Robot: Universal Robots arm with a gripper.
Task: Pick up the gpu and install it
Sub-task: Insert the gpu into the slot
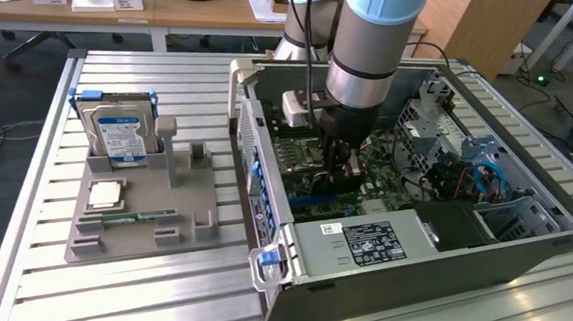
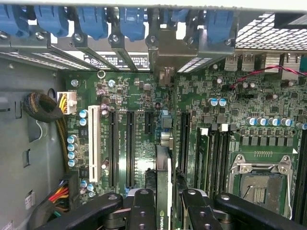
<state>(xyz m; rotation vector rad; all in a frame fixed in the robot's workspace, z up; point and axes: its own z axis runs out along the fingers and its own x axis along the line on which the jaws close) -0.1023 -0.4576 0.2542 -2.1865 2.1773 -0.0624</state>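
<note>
The gpu stands edge-on between my fingers, with its green board edge and a logo label showing. Its silver end bracket reaches the row of rear slot openings. My gripper is shut on the card, one black finger on each face. The card sits low over the green motherboard, between two long black expansion slots; I cannot tell whether it is seated. In the exterior view my gripper is down inside the open computer case, with the dark card beneath it.
Blue retention latches line the rear slots. A cable bundle and an empty CPU socket flank the card. Outside the case, a grey holder carries a hard drive, a RAM stick and a chip.
</note>
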